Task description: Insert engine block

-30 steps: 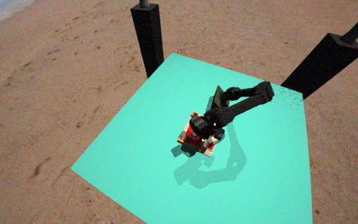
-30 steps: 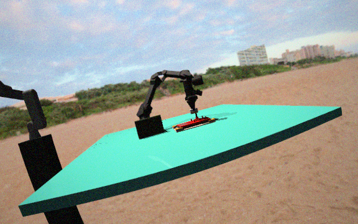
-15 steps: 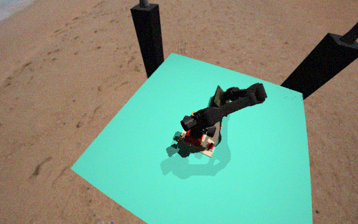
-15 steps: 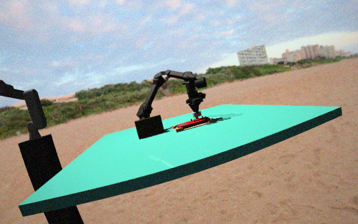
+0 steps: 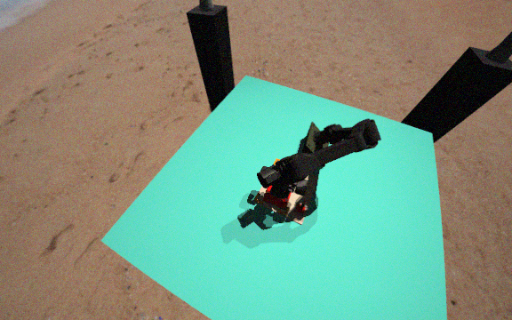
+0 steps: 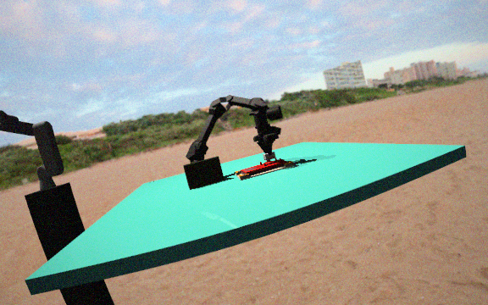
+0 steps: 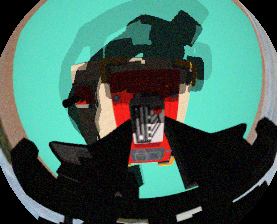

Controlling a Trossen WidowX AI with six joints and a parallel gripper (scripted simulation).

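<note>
The car body [image 5: 277, 203] [image 6: 257, 169] [image 7: 143, 82] is red with cream and black parts and lies flat near the middle of the teal table [image 5: 372, 249] [image 6: 320, 182]. My gripper [image 5: 284, 190] [image 6: 268, 155] [image 7: 146, 120] points straight down over it. It is shut on the engine block [image 7: 147, 121], a small grey ribbed piece. The block sits down in the body's red middle part. How deep it sits and which way its slot faces are hidden by my fingers and arm.
My arm's black base [image 6: 202, 172] stands on the table just behind the car body. Two black posts [image 5: 212, 53] [image 5: 460, 91] carrying other robot arms stand at the table's far edge, and one shows in the exterior view [image 6: 53, 220]. Sand surrounds the table.
</note>
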